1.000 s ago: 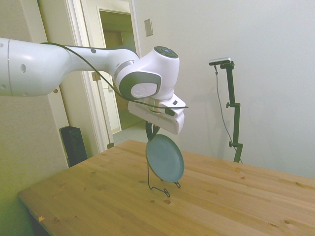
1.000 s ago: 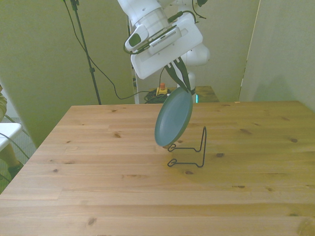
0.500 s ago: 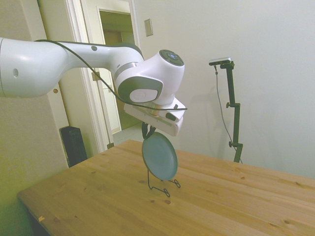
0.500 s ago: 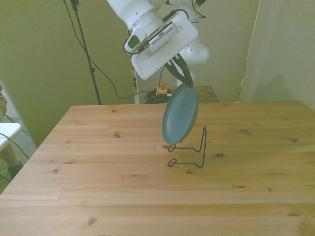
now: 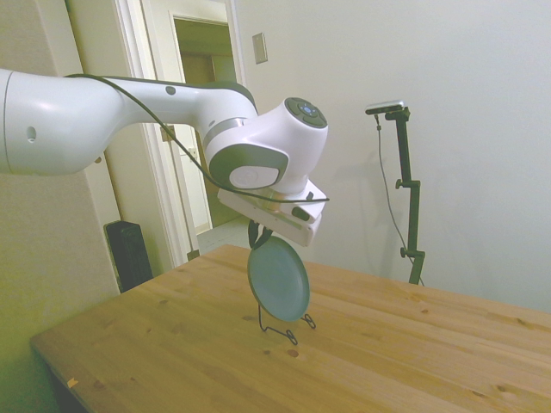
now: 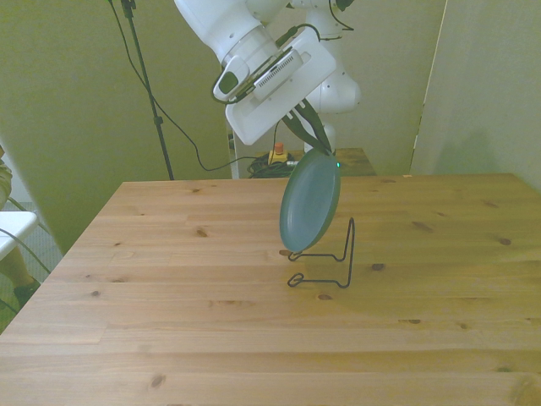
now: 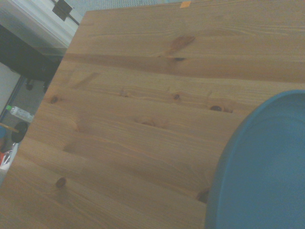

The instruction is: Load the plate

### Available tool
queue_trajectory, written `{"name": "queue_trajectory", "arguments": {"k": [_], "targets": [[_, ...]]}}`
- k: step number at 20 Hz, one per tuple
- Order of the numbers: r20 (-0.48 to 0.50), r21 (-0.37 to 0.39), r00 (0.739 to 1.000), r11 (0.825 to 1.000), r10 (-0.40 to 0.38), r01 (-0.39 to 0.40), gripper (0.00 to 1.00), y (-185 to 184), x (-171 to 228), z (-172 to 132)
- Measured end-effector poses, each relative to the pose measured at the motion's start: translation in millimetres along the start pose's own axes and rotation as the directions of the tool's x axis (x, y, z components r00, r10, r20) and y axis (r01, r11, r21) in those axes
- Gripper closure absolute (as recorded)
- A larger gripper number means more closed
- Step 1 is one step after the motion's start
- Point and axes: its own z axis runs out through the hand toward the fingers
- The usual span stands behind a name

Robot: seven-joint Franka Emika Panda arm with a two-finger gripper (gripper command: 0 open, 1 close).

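Note:
The teal plate [image 5: 278,278] [image 6: 310,201] hangs nearly upright, held by its top rim in my gripper [image 5: 261,235] [image 6: 317,140], which is shut on it. Its lower edge hovers just above the black wire stand [image 5: 281,328] [image 6: 325,260] on the table; I cannot tell whether it touches the stand's front hooks. In the wrist view the plate [image 7: 262,167] fills one corner as a blurred teal curve over the wooden table [image 7: 133,119].
The wooden table [image 6: 169,321] spreads wide around the stand. A doorway [image 5: 202,129] and a dark speaker-like box [image 5: 129,254] stand beyond the table's far edge in the side view. A white chair edge [image 6: 13,233] sits at the front view's left.
The plate has swung more upright and shifted toward the stand's upright wire, dropping slightly. The wrist has tilted further over.

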Motion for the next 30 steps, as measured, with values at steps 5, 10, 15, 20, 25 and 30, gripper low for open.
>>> {"name": "queue_trajectory", "arguments": {"k": [5,10,15,20,25,30], "targets": [[0.000,0.060,1.000,0.998,0.007,-0.007,1.00,5.6,-1.6,6.6],[0.004,0.101,1.000,0.995,-0.003,0.003,1.00,12.3,-5.6,9.4],[0.009,0.128,1.000,0.991,-0.025,0.024,1.00,16.2,-7.0,14.8],[0.016,0.150,0.999,0.988,-0.047,0.044,1.00,19.9,-7.8,18.4],[0.018,0.164,0.998,0.985,-0.058,0.054,1.00,21.6,-6.8,19.6],[0.012,0.191,0.998,0.980,-0.066,0.063,1.00,23.5,-4.7,19.8]]}}
